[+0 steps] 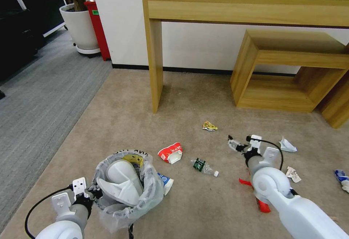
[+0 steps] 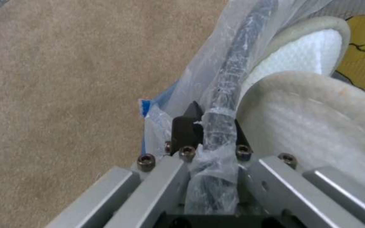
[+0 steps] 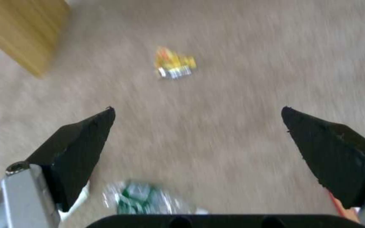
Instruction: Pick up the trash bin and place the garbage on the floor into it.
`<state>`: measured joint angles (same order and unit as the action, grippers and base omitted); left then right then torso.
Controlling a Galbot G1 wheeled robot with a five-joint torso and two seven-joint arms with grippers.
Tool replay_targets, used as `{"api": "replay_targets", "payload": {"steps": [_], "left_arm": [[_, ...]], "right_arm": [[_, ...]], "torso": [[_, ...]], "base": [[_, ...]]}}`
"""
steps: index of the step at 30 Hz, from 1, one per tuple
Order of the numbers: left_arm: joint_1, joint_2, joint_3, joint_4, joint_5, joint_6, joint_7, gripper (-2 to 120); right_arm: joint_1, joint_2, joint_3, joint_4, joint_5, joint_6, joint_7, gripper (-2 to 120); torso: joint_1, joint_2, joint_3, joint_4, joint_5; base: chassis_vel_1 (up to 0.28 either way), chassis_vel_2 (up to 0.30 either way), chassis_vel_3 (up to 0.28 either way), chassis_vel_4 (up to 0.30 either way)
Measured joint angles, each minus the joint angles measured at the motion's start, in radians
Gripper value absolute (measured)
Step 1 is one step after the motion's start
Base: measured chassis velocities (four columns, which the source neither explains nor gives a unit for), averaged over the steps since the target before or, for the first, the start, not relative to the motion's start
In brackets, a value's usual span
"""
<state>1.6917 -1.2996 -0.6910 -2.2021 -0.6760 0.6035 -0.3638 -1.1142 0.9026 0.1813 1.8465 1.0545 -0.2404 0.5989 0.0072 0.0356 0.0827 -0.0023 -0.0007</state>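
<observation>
The trash bin [image 1: 125, 191], light and crinkly-lined, is clamped at its rim by the left gripper [image 2: 210, 126]; the right gripper [image 3: 197, 139] is spread wide above the small, easily crushed bottle [image 1: 204, 167].

The carpet [image 1: 120, 115] is plain beige; beside it, on the robot's left, runs grey carpet with fine stripes [image 1: 32, 115]. The trash bin [image 1: 125, 184] is dark under a clear crinkly bag, with black lettering at its rim, and holds white slippers [image 1: 121, 180] and something yellow. On the floor lie a red-and-white cup [image 1: 171, 152], a blue-and-white cup [image 1: 165, 182], a clear bottle with a green label [image 1: 203, 167], a yellow wrapper [image 1: 209, 126], possibly foil, a red wrapper [image 1: 262, 205], white papers [image 1: 287, 145] and a blue-white scrap [image 1: 341, 179]. The desk [image 1: 254, 6] is light wood grain. Both arms are white; the right tool [image 3: 197, 133] has black fingers.
</observation>
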Motion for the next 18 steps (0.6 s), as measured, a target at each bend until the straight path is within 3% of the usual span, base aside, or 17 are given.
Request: {"api": "replay_targets", "payload": {"steps": [3, 5, 8, 12, 14, 16, 18], "left_arm": [[-0.001, -0.002, 0.000, 0.003, 0.000, -0.001, 0.000, 1], [-0.007, -0.008, 0.002, 0.015, 0.003, -0.002, 0.000, 1], [-0.014, -0.012, 0.005, 0.024, 0.006, -0.003, 0.000, 1], [-0.025, -0.013, 0.007, 0.033, 0.006, -0.003, 0.000, 1], [-0.036, -0.016, 0.008, 0.038, 0.004, -0.004, 0.000, 1], [-0.043, -0.025, 0.010, 0.045, 0.005, -0.007, 0.000, 1], [-0.045, -0.029, 0.012, 0.048, 0.007, -0.008, 0.000, 1]], "right_arm": [[0.019, 0.016, -0.029, -0.012, 0.044, -0.041, 0.071, 100], [0.031, 0.048, -0.061, -0.031, 0.094, -0.075, 0.181, 100], [0.023, 0.055, -0.067, -0.035, 0.105, -0.113, 0.201, 100], [0.012, 0.005, -0.090, -0.045, 0.026, -0.126, 0.089, 100], [0.007, -0.095, -0.147, -0.062, -0.093, -0.090, -0.067, 100], [0.025, -0.182, -0.217, -0.089, -0.173, -0.044, -0.150, 100], [0.039, -0.213, -0.248, -0.099, -0.199, -0.029, -0.181, 100]], "torso": [[0.000, 0.000, 0.000, -0.0001, -0.0001], [0.000, 0.000, 0.000, -0.0001, 0.0001], [0.000, 0.000, 0.000, -0.0001, 0.0000], [0.000, 0.000, 0.000, -0.0002, 0.0001], [0.000, 0.000, 0.000, -0.0003, 0.0002], [0.000, 0.000, 0.000, -0.0003, 0.0002], [0.000, 0.000, 0.000, -0.0003, 0.0001]], "base": [[0.000, 0.000, 0.000, 0.000], [0.000, 0.000, 0.000, 0.000], [0.000, 0.000, 0.000, 0.000], [0.000, 0.000, 0.000, 0.000], [0.000, 0.000, 0.000, 0.000], [0.000, 0.000, 0.000, 0.000], [0.000, 0.000, 0.000, 0.000]]}}
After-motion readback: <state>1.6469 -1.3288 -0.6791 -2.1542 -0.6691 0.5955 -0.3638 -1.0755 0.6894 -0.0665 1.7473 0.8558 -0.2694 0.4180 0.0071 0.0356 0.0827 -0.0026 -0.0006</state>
